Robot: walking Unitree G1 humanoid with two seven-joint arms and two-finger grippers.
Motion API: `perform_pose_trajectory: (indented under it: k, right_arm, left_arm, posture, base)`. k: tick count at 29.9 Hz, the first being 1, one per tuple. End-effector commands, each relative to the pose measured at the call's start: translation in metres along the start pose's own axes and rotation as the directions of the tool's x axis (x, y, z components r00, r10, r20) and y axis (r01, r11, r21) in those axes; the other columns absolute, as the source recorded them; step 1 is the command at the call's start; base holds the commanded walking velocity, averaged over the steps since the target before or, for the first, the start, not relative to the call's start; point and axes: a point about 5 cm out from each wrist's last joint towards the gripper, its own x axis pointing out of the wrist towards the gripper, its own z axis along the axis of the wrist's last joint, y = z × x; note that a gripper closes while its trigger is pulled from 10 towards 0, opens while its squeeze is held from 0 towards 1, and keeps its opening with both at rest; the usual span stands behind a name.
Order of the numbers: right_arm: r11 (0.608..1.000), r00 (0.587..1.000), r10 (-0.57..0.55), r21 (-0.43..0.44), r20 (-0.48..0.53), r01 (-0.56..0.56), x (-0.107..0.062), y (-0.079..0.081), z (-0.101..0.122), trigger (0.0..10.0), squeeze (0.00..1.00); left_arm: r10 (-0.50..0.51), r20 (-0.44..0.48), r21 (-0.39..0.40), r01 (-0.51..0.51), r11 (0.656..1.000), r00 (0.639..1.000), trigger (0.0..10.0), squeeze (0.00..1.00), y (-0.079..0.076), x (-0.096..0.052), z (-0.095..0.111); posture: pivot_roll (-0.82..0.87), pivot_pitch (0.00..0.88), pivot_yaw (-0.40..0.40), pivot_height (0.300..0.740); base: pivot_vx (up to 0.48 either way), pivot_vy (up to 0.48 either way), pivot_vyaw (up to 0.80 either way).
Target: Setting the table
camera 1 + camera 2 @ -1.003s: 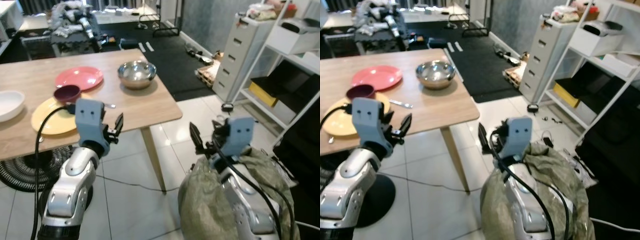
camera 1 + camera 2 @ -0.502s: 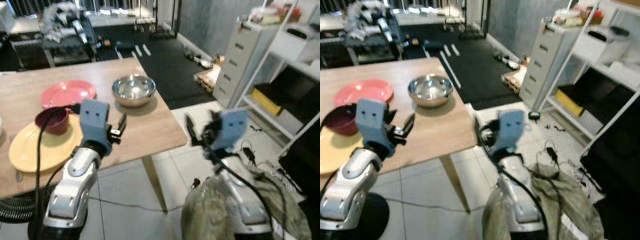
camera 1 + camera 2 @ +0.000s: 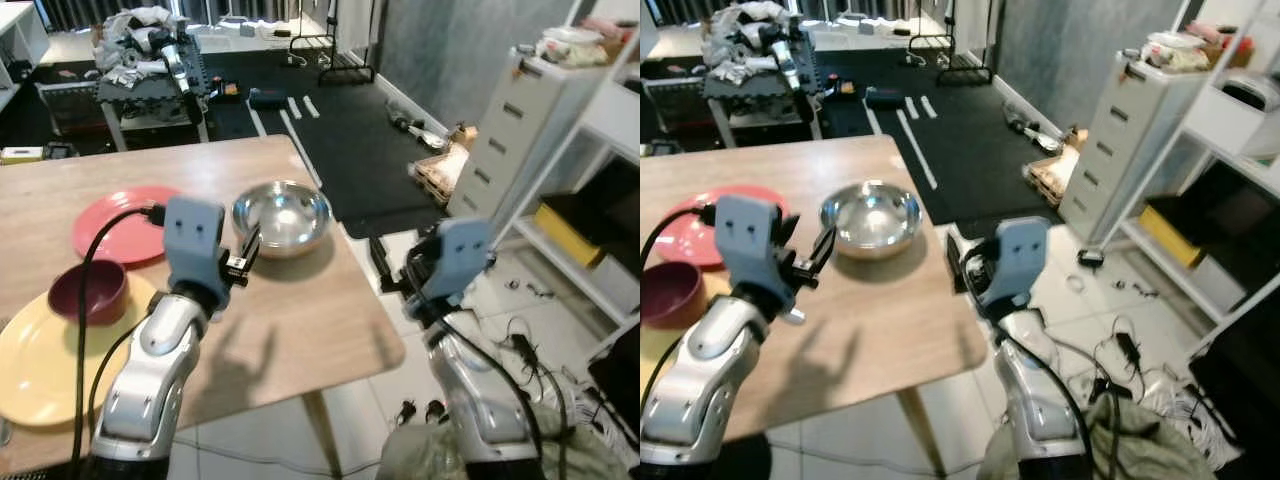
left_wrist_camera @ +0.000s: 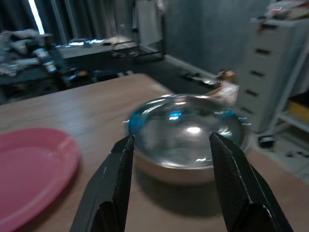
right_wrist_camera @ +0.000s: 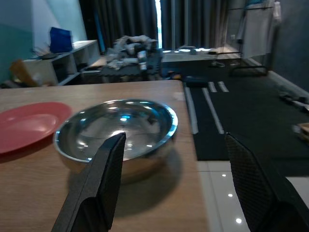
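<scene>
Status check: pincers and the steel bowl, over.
Left pincer open, raised beside the bowl, empty. Right pincer open, off the table edge. Bowl upright, untouched. Nothing between pincers and bowl.

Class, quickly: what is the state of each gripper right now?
Left gripper: open, holding nothing, facing the shiny steel bowl.
Right gripper: open, holding nothing.
</scene>
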Motion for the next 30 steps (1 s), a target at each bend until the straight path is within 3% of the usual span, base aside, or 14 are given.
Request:
perform_pose_trajectory:
  k: [1, 10, 19, 24, 30]
  right_arm:
    - [1.000, 1.000, -0.021, -0.002, -0.014, 0.021, -0.003, -0.007, -0.004, 10.0, 0.00]
    - [0.999, 0.998, -0.034, -0.027, -0.044, 0.033, -0.001, -0.009, -0.008, 10.0, 0.00]
    - [0.998, 0.992, -0.036, -0.055, -0.124, 0.029, 0.017, -0.002, -0.016, 10.0, 0.00]
    - [0.996, 0.982, -0.086, 0.017, -0.170, 0.090, 0.034, -0.006, -0.018, 10.0, 0.00]
    - [0.980, 0.964, -0.149, 0.094, -0.219, 0.173, 0.050, -0.010, -0.020, 10.0, 0.00]
  left_arm:
    - [-0.010, -0.012, 0.000, 0.010, 1.000, 1.000, 10.0, 0.00, -0.003, -0.001, -0.002]
    - [-0.021, -0.015, -0.012, 0.021, 1.000, 1.000, 10.0, 0.00, -0.004, -0.001, -0.002]
    - [-0.009, -0.054, 0.051, 0.012, 0.999, 0.999, 10.0, 0.00, 0.007, -0.003, -0.005]
    - [-0.032, -0.127, 0.151, 0.052, 0.987, 0.991, 10.0, 0.00, 0.032, -0.009, -0.007]
    - [-0.110, -0.166, 0.274, 0.153, 0.950, 0.980, 10.0, 0.00, 0.055, -0.014, 0.006]
  posture:
    - [-0.03, 0.000, 0.071, 0.740]
    - [-0.03, 0.000, 0.075, 0.740]
    - [0.00, 0.000, 0.060, 0.740]
    - [0.04, 0.000, 0.043, 0.740]
    - [0.12, 0.025, 0.019, 0.740]
  base:
    - [0.000, 0.000, 0.00]
    - [0.000, 0.000, 0.00]
    - [0.000, 0.000, 0.00]
    - [0.000, 0.000, 0.00]
    - [0.000, 0.000, 0.00]
